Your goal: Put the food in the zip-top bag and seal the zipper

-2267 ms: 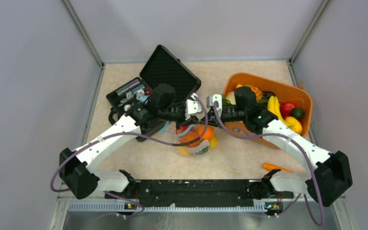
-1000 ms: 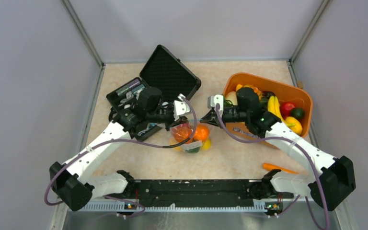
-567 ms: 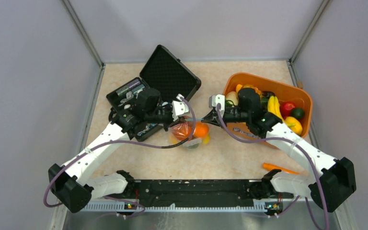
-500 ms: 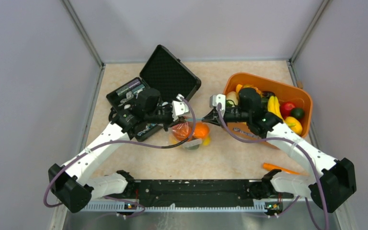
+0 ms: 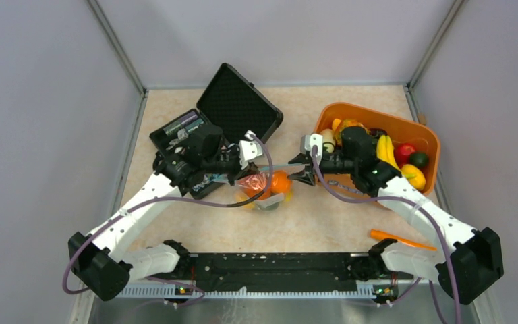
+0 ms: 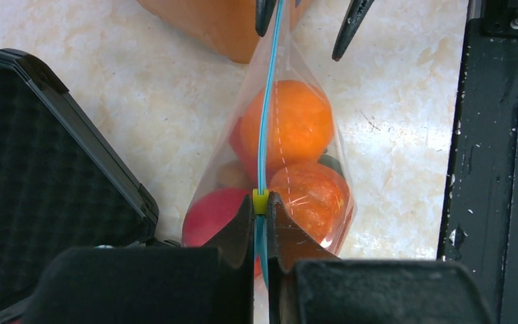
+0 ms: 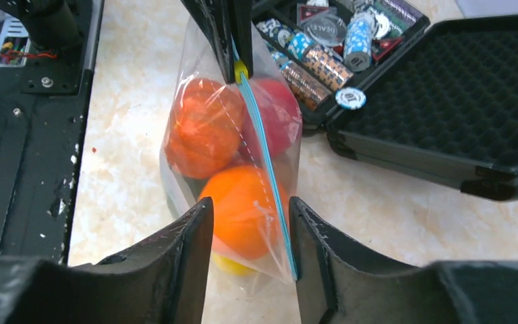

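The clear zip-top bag (image 5: 268, 190) hangs between both arms just over the table, holding food: an orange fruit (image 6: 295, 123), a second mottled orange one (image 6: 310, 199) and a red one (image 7: 280, 108). Its teal zipper (image 6: 265, 121) runs taut along the top edge. My left gripper (image 6: 261, 202) is shut on the zipper's small yellow tab, partway along the zipper. My right gripper (image 7: 249, 206) is open; the bag's far corner lies loose against the inner face of one finger, unpinched. Seen from above, the left gripper (image 5: 239, 177) and right gripper (image 5: 302, 173) face each other.
An orange basket (image 5: 380, 115) at the right holds more toy food, including a banana (image 5: 384, 151) and a red fruit (image 5: 405, 152). An orange carrot stick (image 5: 392, 236) lies near the right base. An open black case (image 5: 240, 101) with small wrapped items stands behind the left arm.
My right gripper has opened and let go of the bag's far end, drawing back slightly to the right. The left gripper keeps its hold, and the bag has sagged a little lower.
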You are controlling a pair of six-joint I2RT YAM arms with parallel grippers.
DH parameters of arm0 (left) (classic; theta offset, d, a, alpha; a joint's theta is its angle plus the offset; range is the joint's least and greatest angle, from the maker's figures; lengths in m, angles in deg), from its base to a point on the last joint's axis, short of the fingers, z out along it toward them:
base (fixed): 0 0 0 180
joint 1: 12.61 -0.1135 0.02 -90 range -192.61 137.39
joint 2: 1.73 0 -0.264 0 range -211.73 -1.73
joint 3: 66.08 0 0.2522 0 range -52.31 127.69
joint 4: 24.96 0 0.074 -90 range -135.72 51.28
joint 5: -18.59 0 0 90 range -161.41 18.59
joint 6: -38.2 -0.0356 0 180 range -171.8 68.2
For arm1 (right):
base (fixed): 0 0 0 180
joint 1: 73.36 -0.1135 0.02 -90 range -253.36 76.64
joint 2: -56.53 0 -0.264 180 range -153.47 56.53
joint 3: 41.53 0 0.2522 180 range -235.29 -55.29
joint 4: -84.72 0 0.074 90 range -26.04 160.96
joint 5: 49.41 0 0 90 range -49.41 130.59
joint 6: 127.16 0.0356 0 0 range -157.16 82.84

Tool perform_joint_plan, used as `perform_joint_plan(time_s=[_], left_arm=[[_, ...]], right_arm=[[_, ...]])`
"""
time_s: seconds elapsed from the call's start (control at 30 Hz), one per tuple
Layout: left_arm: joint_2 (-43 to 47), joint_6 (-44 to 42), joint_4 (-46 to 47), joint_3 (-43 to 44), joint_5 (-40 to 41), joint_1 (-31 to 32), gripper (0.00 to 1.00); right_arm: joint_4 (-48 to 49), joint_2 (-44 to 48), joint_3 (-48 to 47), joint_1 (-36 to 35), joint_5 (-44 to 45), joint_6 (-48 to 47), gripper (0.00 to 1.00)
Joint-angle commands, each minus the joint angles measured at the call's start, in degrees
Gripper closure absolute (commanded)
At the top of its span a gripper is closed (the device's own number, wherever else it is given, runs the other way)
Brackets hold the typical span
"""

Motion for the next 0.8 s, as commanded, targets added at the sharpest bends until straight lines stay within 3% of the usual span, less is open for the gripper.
perform_joint_plan(time_s=[0.0,0.3,0.77], left_arm=[[-0.15,2.19,4.5,0.33,-5.09,-0.57,1.0],[-3.28,2.38,5.32,2.45,-9.13,0.67,1.0],[-4.52,2.71,6.27,3.56,-8.13,2.71,1.0]], right_arm=[[3.38,-0.14,-1.09,-0.04,-3.12,0.78,0.51],[5.83,-4.4,-3.95,-3.0,0.1,1.08,0.45],[4.19,-8.62,-6.86,-5.5,-3.41,-1.09,0.63]])
